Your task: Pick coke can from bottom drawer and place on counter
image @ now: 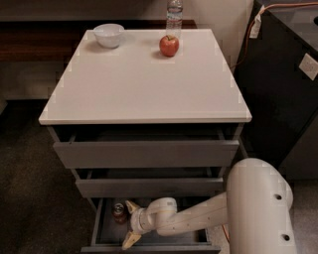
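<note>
The gripper (126,224) is down inside the open bottom drawer (98,224), its two pale fingers spread wide apart, one pointing toward the drawer's back and the other toward its front edge, with nothing clamped between them. The can (119,212) stands upright on the dark drawer floor near the back left corner, just beside the rear finger. In this dim view it seems to sit slightly outside the open gap rather than within it, and I cannot tell whether the finger touches it. The white arm (198,218) runs from the gripper to the right across the drawer and joins a large rounded white body (258,208) at the lower right, in front of the cabinet's right corner. Above the bottom drawer, the middle drawer (149,187) and top drawer (146,153) are each pulled out a little, showing dark gaps above their grey fronts. The white counter (144,89) tops the cabinet. At its far edge a white bowl (109,34) sits to the left, a red apple (169,45) sits near the middle, and a clear bottle (174,14) stands just behind the apple. A dark cabinet (283,89) stands to the right, with an orange cable (244,52) hanging by its corner.
</note>
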### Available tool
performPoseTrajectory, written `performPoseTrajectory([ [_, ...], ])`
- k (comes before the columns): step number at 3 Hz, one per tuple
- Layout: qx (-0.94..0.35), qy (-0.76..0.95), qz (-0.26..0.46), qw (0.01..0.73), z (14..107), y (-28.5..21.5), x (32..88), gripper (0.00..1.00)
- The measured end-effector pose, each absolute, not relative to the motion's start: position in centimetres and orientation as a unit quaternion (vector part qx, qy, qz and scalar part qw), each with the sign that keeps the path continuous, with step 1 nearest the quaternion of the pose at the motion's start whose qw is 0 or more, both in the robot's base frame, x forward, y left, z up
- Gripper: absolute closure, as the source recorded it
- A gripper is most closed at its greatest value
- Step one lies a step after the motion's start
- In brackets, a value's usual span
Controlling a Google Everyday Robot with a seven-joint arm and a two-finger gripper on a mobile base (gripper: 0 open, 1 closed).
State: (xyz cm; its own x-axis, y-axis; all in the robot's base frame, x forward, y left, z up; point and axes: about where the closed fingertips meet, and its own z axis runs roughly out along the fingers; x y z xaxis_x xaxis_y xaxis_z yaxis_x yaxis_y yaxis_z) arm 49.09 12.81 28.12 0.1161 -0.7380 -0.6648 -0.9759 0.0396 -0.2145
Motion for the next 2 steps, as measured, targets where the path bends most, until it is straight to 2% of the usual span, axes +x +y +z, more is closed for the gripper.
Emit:
performPoseTrajectory([
  [2,-0.618,0.679,0.188,0.349,25.6,11.1,51.6,0.00],
])
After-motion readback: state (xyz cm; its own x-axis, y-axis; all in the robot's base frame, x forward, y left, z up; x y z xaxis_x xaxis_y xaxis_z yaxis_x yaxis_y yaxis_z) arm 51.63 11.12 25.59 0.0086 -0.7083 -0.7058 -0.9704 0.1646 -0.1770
